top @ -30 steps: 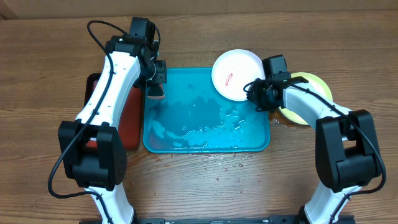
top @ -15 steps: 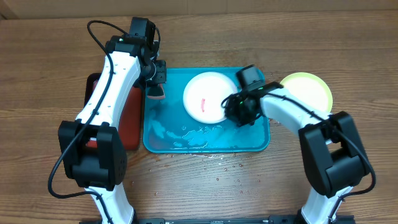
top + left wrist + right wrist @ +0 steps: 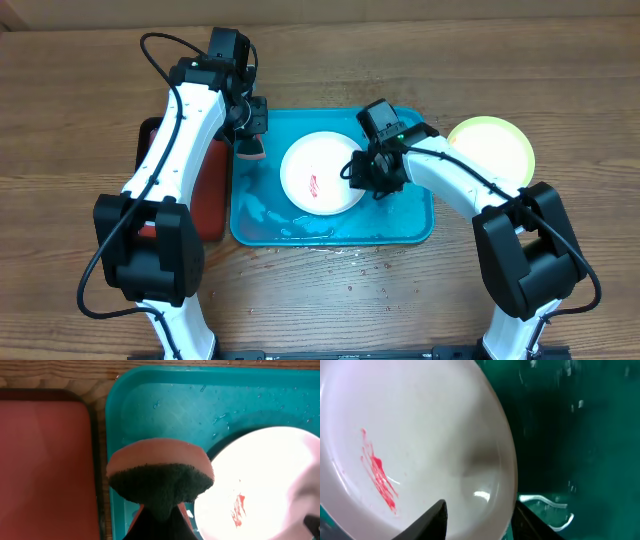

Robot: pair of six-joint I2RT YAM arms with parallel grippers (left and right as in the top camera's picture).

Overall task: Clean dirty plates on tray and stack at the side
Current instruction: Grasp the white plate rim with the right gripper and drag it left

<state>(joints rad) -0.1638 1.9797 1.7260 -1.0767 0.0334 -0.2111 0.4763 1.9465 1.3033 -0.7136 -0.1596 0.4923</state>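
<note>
Since the white plate (image 3: 318,172) moved onto tray (image 3: 412,226), right gripper (image 3: 360,172) gapes; left gripper (image 3: 159,522) pinches sponge (image 3: 160,467).

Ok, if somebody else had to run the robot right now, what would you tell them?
Left fingers: shut on the sponge, held over the tray at its left end.
Right fingers: open, astride the rim of the white plate.
Things: white plate lies in the tray with a red smear; yellow-green plate sits on the table, right of the tray. No third plate shows.
Done: yellow-green plate looks clean.
Left: scrub the white plate, then stack it on the yellow-green one.
</note>
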